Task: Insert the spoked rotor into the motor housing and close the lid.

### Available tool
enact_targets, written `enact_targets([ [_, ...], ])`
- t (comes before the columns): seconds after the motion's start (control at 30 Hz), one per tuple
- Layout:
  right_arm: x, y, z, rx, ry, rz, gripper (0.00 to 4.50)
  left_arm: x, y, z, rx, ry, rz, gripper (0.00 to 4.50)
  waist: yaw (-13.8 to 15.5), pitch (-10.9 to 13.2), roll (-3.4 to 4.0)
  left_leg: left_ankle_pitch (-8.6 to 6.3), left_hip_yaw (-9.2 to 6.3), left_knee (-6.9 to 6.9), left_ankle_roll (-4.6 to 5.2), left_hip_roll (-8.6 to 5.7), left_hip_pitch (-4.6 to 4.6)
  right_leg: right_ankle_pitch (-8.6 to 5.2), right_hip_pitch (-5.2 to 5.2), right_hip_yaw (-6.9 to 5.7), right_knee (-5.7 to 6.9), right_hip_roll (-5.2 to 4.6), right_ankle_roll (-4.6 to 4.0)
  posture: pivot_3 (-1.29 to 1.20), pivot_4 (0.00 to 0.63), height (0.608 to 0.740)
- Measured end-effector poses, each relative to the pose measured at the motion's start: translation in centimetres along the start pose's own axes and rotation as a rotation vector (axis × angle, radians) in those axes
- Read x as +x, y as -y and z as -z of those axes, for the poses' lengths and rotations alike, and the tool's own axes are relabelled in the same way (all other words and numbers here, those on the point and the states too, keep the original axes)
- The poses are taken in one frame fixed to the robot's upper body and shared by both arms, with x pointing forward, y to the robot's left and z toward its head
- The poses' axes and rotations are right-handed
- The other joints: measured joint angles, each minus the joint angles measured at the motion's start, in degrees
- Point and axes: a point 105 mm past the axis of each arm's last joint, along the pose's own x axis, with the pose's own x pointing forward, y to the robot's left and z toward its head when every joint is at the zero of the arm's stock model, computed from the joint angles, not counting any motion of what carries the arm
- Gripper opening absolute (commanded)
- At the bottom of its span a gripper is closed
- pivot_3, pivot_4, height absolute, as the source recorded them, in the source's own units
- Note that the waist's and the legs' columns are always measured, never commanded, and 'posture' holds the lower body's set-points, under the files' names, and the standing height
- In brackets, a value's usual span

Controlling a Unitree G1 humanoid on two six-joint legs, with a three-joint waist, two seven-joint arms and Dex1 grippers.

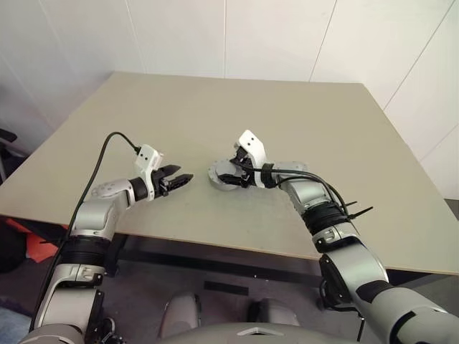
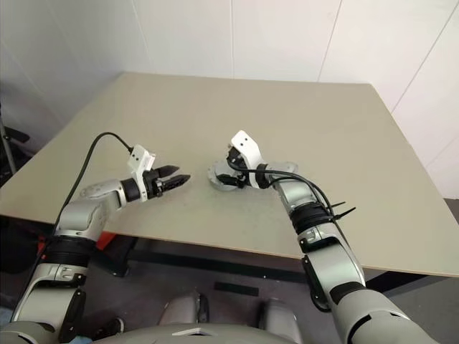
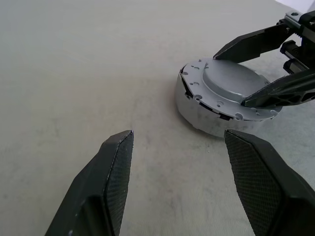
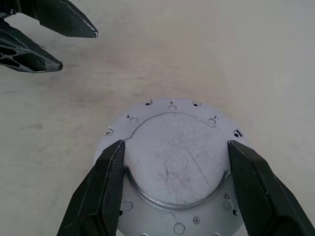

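Observation:
The motor housing (image 3: 197,110), a squat silver ring, stands on the table (image 1: 179,107) near the middle of its front part. The lid (image 4: 177,157) lies on top of it, grey scratched face up. My right gripper (image 4: 175,143) reaches over it from the right. Its two fingers press against opposite sides of the lid's raised round centre. My left gripper (image 1: 185,179) hovers open and empty a short way to the left of the housing, pointing at it. The spoked rotor is out of view.
The beige table spreads wide behind and to both sides of the housing. Its front edge (image 1: 215,247) runs close below both grippers. White walls stand behind the table.

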Motion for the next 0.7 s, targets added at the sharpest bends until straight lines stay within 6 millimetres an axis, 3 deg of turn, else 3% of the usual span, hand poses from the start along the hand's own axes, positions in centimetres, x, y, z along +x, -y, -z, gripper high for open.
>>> enact_targets([
  [0.7,-0.31,0.59,0.04,0.003,0.014,0.018,3.16,-0.03,-0.18,0.17,0.0,-0.003,-0.008,3.11,0.1,0.0,0.0,-0.01,0.0,-0.05,0.02,-0.01,-0.06,0.1,-0.04,0.0,-0.03,0.0,-0.2,0.0,0.0,0.74],
])
